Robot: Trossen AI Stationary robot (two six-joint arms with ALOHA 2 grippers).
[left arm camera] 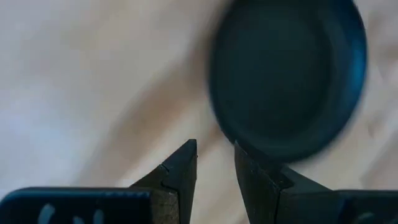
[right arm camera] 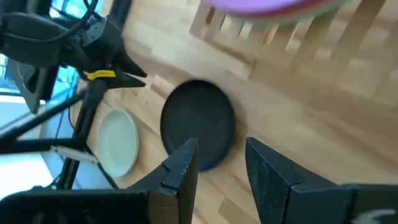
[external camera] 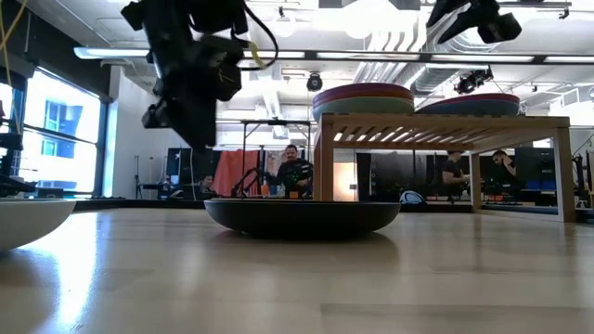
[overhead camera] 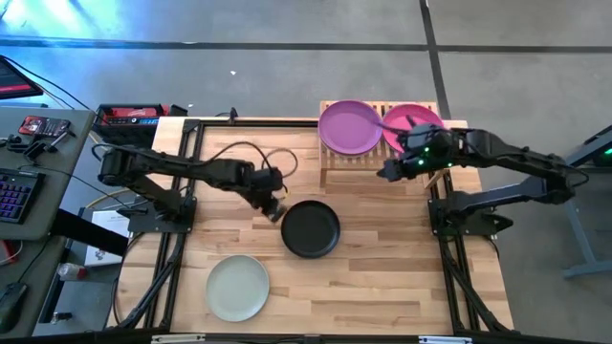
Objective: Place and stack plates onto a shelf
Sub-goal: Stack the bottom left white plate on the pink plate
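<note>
My left jaws [overhead camera: 274, 208], slightly open, empty, sit just beside black plate [overhead camera: 310, 228] rim; right jaws [overhead camera: 387, 173] open, farther.

grey concrete floor [overhead camera: 287, 24], bright window [external camera: 60, 130] at left, ceiling light strips [external camera: 306, 56], seated people [external camera: 295, 172] behind

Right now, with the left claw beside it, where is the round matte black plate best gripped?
On the raised rim of the round matte black plate, at the edge facing the left claw. It lies flat on the wooden tabletop, so only the upturned lip probably offers fingers a pinch, one inside, one outside.
</note>
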